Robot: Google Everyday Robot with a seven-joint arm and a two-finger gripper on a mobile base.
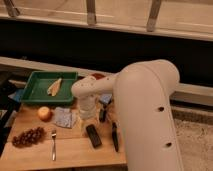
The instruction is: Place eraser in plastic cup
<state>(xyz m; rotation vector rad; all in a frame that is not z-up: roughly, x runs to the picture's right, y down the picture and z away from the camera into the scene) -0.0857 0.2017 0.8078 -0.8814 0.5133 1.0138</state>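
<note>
The eraser [93, 136], a flat dark block, lies on the wooden table [70, 150] near its front edge. Just up and left of it, above the table, hangs my gripper [102, 115], pale, see-through fingers under the white wrist; it is open and holds nothing. The plastic cup [106, 98], small and light blue, stands behind the gripper and is partly hidden by my arm. The big white arm [145, 105] comes in from the right and covers the table's right side.
A black-handled knife [115, 136] lies right of the eraser. A light-blue sponge [64, 117] lies left of the wrist. Also here: orange [45, 113], grapes [27, 136], fork [53, 144], green tray [35, 92], red-orange bowl [97, 76].
</note>
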